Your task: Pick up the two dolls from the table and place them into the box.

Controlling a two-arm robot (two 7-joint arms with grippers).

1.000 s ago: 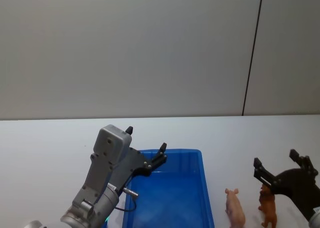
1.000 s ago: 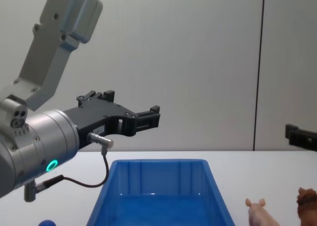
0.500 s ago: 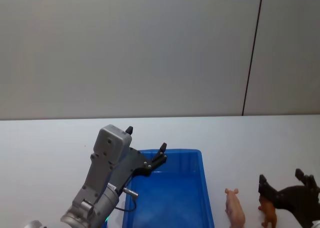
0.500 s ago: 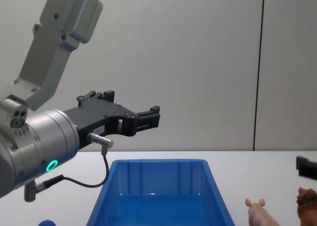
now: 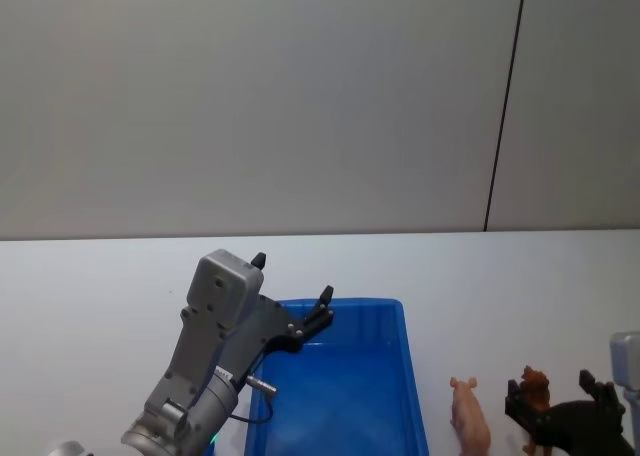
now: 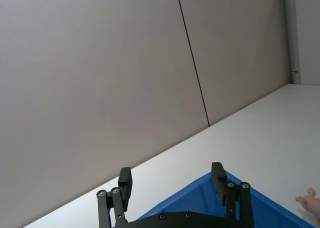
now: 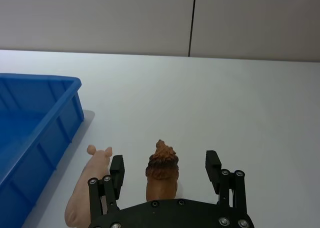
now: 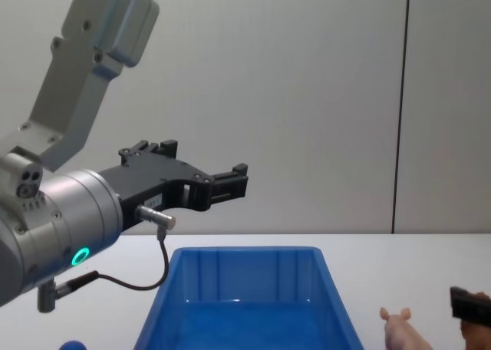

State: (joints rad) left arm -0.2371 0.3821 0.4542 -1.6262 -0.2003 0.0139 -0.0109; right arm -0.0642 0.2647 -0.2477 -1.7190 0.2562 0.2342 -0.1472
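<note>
The brown doll [image 7: 162, 170] stands on the white table [image 7: 240, 98] between the fingers of my right gripper [image 7: 165, 161], which is open with a gap on each side of it. The pale pink pig doll [image 7: 93, 198] stands just beside it, toward the box [image 7: 35, 115]. In the head view the right gripper [image 5: 551, 388] is low at the brown doll [image 5: 535, 384], with the pig doll [image 5: 470, 416] to its left. My left gripper [image 5: 292, 279] hangs open and empty above the box [image 5: 345, 304].
A small blue round object [image 8: 73, 344] lies on the table left of the box [image 8: 245, 252]. Behind the table [image 5: 100, 276] is a grey wall with a dark vertical seam.
My right gripper has dropped down toward the table and now straddles the brown doll. The left arm and both dolls have not moved.
</note>
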